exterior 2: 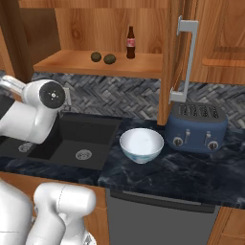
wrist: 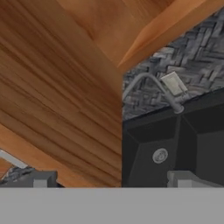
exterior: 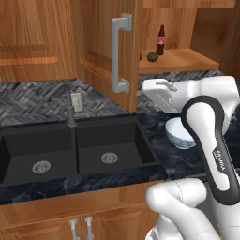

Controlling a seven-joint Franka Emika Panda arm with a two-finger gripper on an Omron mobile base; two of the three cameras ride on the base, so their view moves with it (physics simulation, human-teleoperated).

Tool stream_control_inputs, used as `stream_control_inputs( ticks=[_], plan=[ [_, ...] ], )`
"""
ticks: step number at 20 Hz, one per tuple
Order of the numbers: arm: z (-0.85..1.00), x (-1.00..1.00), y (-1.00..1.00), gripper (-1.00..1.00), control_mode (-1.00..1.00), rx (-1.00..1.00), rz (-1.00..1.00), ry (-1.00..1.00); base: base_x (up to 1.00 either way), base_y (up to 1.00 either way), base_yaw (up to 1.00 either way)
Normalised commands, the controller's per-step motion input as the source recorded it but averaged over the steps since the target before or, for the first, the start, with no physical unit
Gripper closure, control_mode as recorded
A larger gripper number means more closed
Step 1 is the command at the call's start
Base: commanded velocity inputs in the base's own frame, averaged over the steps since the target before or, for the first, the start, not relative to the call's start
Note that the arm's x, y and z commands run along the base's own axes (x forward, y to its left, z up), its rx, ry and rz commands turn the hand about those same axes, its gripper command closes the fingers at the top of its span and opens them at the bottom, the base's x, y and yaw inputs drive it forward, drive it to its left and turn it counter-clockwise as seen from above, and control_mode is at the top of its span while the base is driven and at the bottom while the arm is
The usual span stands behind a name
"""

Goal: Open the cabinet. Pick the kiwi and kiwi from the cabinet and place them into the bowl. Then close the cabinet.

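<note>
Standing open in the left base view, the cabinet [exterior: 105,51] has its left door swung out over the sink [exterior: 75,150], bar handle [exterior: 119,54] facing the camera. On the shelf behind that door lies one kiwi [exterior: 153,56], with a second [exterior: 140,56] half hidden by the door's edge, and a cola bottle [exterior: 161,41] stands just right of them. The bowl [exterior: 178,133] sits on the counter right of the sink, partly behind the arm.

From the right base view, both kiwis [exterior 2: 96,56] [exterior 2: 110,59] lie side by side on the shelf, the bottle just right of them. The bowl is below them, between the sink and a blue toaster [exterior 2: 196,127]. The right door also stands open.

Looking along the gripper [wrist: 111,180], its fingertips [wrist: 41,179] stand wide apart, holding nothing, with the door's wood and the sink beyond.
</note>
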Motion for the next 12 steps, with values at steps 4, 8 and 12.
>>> stream_control_inputs(
  ticks=[4, 8, 12],
  plan=[
    [0.00, 0.21, 0.20, -1.00, -1.00, 0.03, 0.06, 0.00, 0.00, 0.00, 0.00],
    [-0.04, 0.32, 0.22, -1.00, -1.00, 0.06, 0.07, 0.00, 0.00, 0.00, 0.00],
    [-0.13, 0.46, 0.43, -1.00, -1.00, 0.09, 0.09, 0.00, 0.00, 0.00, 0.00]
  ],
)
